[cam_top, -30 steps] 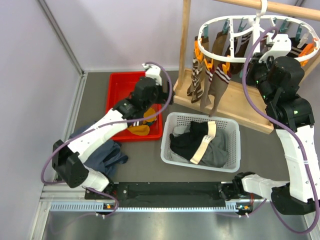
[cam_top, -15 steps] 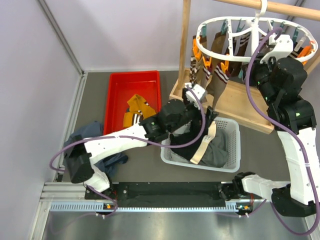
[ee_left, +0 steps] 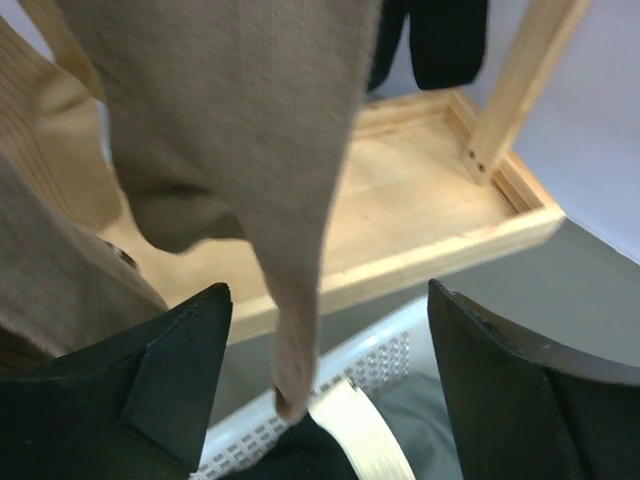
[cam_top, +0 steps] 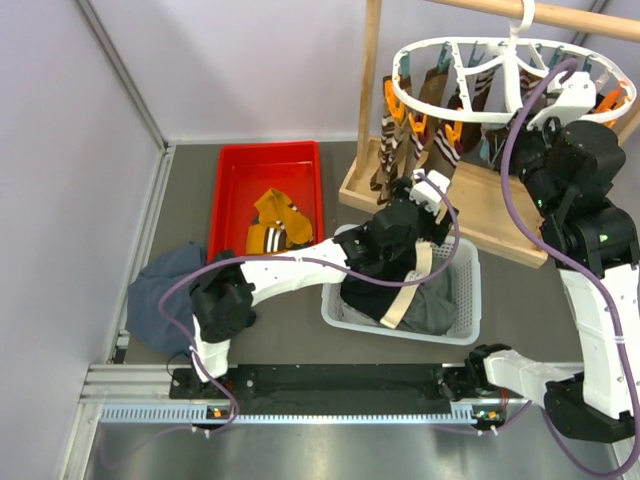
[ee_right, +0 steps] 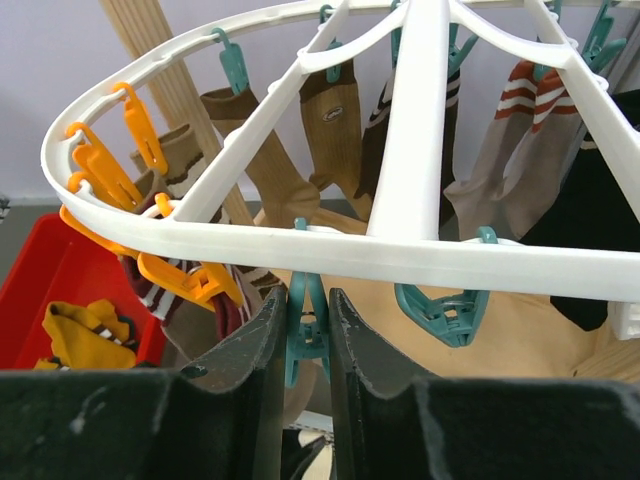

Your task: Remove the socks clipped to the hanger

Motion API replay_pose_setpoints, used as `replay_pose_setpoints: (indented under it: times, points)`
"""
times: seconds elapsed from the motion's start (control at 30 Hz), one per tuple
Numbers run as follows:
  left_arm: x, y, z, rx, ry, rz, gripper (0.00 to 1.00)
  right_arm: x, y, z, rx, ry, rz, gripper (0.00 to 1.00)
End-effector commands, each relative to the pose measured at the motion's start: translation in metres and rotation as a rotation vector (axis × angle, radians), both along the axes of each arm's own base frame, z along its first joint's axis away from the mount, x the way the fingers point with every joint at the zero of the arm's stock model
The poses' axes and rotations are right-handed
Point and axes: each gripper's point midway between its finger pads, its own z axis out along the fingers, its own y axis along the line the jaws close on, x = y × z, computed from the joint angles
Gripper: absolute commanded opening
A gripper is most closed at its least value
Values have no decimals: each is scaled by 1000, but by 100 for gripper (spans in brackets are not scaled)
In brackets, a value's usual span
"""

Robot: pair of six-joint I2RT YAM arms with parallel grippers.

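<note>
Left gripper [ee_left: 320,385]: jaws spread wide, nothing held. A tan sock [ee_left: 250,130] hangs down between the fingers [ee_left: 150,390], its toe dangling in the gap and touching neither pad as far as I can see. Right gripper [ee_right: 307,345]: jaws drawn almost together, pinching a teal clip [ee_right: 307,330] that hangs under the near rim of the hanger [ee_right: 400,250]. The hanger hangs by its hook from the top pole of the wooden rack [cam_top: 480,210], and the socks [cam_top: 420,130] dangle from orange and teal clips round its rim, brown and striped ones on the left side. From above, my left arm reaches across the white basket [cam_top: 335,300], with the gripper up beneath those socks. Two mustard socks [cam_top: 275,225] lie in the red tray [cam_top: 235,190], well apart from the hanger.
</note>
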Motion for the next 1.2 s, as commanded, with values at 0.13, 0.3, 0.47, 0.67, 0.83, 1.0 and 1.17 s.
replay_pose_setpoints:
  times: [0.13, 0.3, 0.47, 0.67, 0.83, 1.0, 1.17]
  points:
    - [23, -3, 38, -96, -94, 116, 31, -9, 2, 11, 36, -40, 25, 20]
    - [10, 5, 43, -94, -90, 104, 0, -10, -2, 9, 20, -30, 9, 23]
    - [-18, 16, 59, -135, -83, 31, 0, -20, 0, 10, 33, -18, 26, 34]
    - [-46, 17, 68, -134, -92, -30, 0, -46, 11, 17, 63, 24, 116, 48]
    - [-62, 17, 73, -144, -92, -65, 0, -62, 22, 27, 97, 13, 191, 58]
    - [-73, 15, 76, -161, -83, -107, 0, -70, 51, 41, 84, -40, 374, 67]
    - [-88, 14, 81, -191, -62, -176, 0, -64, 58, 43, 49, -82, 423, 66]
